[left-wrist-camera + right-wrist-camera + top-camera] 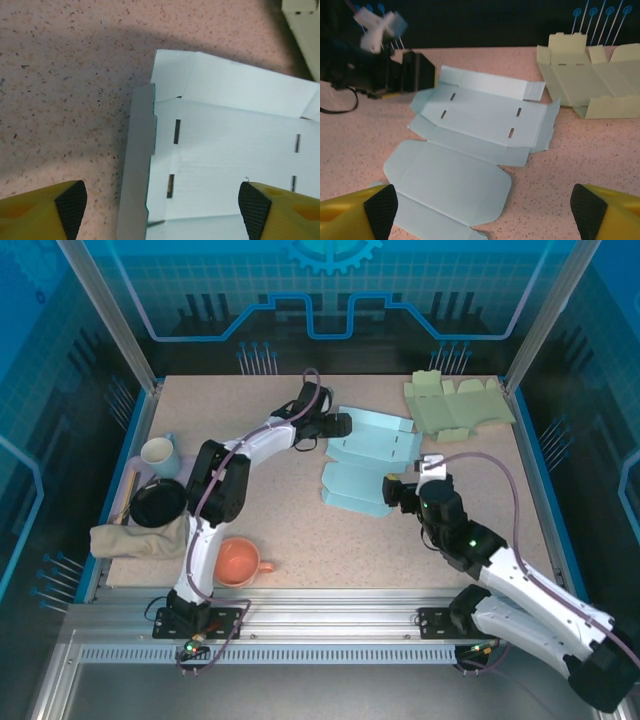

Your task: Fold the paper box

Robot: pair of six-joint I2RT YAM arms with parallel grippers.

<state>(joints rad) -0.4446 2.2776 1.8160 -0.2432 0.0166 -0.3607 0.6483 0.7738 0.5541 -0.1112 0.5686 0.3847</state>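
Speckled surface (300, 540) carries the blue paper box (365, 465), flat and unfolded, at centre; left pincer (160, 205) stands wide astride its side flap (137, 165); right pincer (485, 210) wide, empty, over the near panel (447, 182); next, likely: close on the flap and raise it.

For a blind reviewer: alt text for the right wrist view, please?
A light blue paper box blank lies unfolded on a speckled pink tabletop, the left arm's black pincer at its far-left edge. A pale green cardboard blank lies at far right; the open right pincer frames the bottom corners.
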